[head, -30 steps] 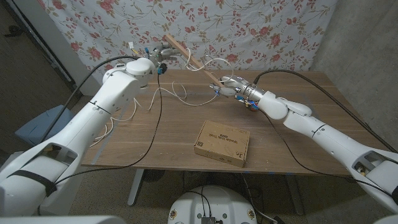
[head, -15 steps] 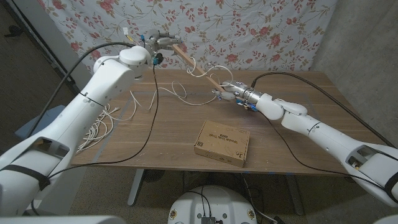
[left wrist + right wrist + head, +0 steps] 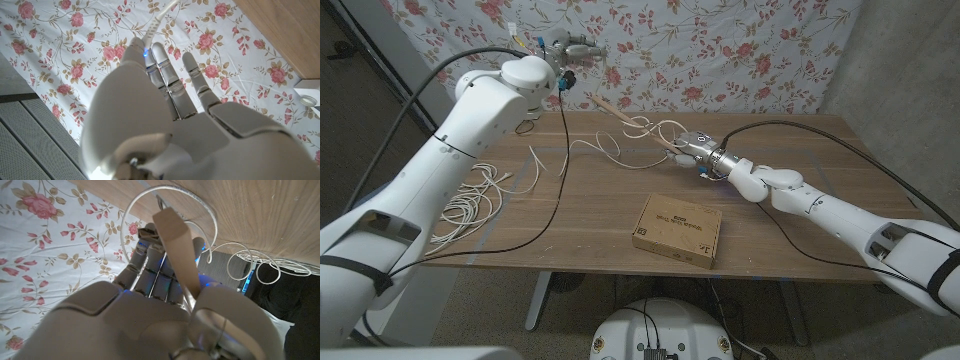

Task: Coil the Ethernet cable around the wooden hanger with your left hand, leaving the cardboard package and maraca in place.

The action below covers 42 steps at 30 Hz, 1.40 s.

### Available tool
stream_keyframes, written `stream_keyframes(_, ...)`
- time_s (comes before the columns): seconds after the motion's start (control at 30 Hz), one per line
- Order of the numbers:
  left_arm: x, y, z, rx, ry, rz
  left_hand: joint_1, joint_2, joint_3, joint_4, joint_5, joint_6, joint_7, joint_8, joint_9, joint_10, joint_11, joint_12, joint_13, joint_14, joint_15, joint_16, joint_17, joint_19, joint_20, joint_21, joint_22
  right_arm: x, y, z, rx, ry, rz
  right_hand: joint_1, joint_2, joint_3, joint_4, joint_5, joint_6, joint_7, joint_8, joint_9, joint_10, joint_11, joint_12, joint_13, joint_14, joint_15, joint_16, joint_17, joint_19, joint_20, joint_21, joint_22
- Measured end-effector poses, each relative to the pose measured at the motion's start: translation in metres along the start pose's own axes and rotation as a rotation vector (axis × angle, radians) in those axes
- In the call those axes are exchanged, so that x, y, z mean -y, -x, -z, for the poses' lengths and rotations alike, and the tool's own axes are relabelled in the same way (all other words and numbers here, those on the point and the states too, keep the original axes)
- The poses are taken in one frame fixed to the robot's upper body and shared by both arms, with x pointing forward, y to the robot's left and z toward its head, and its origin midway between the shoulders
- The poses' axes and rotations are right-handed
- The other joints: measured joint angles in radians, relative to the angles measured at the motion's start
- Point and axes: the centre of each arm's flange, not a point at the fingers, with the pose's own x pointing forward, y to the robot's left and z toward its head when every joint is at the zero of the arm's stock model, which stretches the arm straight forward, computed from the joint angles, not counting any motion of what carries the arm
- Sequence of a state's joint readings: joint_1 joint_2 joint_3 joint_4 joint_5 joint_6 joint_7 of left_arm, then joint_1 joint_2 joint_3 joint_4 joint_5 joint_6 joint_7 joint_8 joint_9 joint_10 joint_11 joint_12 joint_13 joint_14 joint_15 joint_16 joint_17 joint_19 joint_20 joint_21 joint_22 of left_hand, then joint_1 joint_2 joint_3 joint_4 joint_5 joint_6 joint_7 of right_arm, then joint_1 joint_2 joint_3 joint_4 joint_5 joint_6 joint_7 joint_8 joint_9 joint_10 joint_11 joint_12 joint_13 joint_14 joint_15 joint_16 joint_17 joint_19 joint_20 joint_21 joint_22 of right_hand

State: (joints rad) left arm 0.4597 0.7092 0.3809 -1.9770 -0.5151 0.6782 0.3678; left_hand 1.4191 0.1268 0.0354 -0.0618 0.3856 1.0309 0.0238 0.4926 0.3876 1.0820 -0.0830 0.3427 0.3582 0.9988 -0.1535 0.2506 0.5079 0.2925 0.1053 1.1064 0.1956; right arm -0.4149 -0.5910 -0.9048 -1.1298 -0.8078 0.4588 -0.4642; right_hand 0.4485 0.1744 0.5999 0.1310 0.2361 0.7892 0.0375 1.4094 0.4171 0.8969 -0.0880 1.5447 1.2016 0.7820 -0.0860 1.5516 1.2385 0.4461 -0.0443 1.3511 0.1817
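Left robot hand (image 3: 563,47) is raised high just left of centre, fingers pinching the white Ethernet cable (image 3: 582,146), which trails down onto the worktop (image 3: 580,215). Right robot hand (image 3: 688,150) hovers mid-worktop, clamped on the tilted wooden hanger (image 3: 625,113). Cardboard package (image 3: 677,230) lies near.

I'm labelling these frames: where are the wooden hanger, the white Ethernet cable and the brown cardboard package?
wooden hanger (image 3: 176,245), right wrist view, flat arm.
white Ethernet cable (image 3: 582,146), head view, slack run.
brown cardboard package (image 3: 677,230), head view, top face.
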Motion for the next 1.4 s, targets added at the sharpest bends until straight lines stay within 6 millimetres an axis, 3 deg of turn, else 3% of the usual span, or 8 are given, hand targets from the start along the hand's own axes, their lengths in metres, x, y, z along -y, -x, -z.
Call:
stream_keyframes(0.53,0.014,-0.018,-0.015,0.009,-0.034,0.062,0.006,-0.006,0.0,0.0,0.0,0.005,0.005,-0.004,0.0,0.0,0.0,-0.007,0.0,0.0,0.0,0.0,0.005,0.0,0.0,0.0,0.0,-0.008,-0.009,-0.014,0.094,0.113,0.0,0.0,0.0,0.0,0.0,0.0,0.008,0.0,0.003,-0.008,0.013,0.002,-0.008,0.0,0.0,0.0,0.0,-0.003,0.004,-0.004,-0.001,0.0)
stream_keyframes(0.8,0.027,-0.027,-0.025,0.033,-0.041,0.105,0.016,0.0,-0.003,0.003,-0.005,0.005,0.005,-0.004,0.007,0.0,0.0,-0.014,0.0,0.006,-0.005,0.0,0.004,0.0,0.0,0.0,0.0,-0.012,-0.021,-0.024,0.124,0.159,-0.105,0.0,0.0,0.0,0.0,0.0,0.008,0.0,0.006,-0.009,0.018,0.004,0.0,0.012,0.008,0.0,0.0,-0.003,0.008,0.0,-0.001,0.0)
stream_keyframes(0.97,0.037,-0.028,-0.034,0.062,-0.047,0.136,0.016,0.0,-0.003,0.003,-0.006,0.005,0.005,-0.004,0.005,0.0,0.0,-0.016,0.0,0.006,-0.005,0.0,0.004,-0.007,-0.004,0.008,0.0,-0.015,-0.029,-0.022,0.09,0.145,-0.2,0.0,0.0,0.0,0.0,0.0,0.01,0.002,0.006,-0.009,0.022,0.008,0.001,0.012,0.008,0.0,0.0,-0.003,0.013,-0.005,-0.001,0.0)
stream_keyframes(1.4,0.057,-0.018,-0.052,0.144,-0.05,0.226,0.018,0.003,-0.003,0.003,-0.009,0.005,0.005,-0.004,0.005,0.0,0.0,-0.015,0.0,0.005,-0.005,0.0,0.009,-0.007,-0.004,0.008,-0.005,0.0,-0.05,0.001,-0.057,-0.042,-0.32,0.0,0.0,0.003,-0.003,0.0,0.015,0.007,0.006,-0.01,0.029,0.015,0.005,0.014,0.022,-0.007,0.0,-0.002,0.031,-0.002,-0.001,0.0)
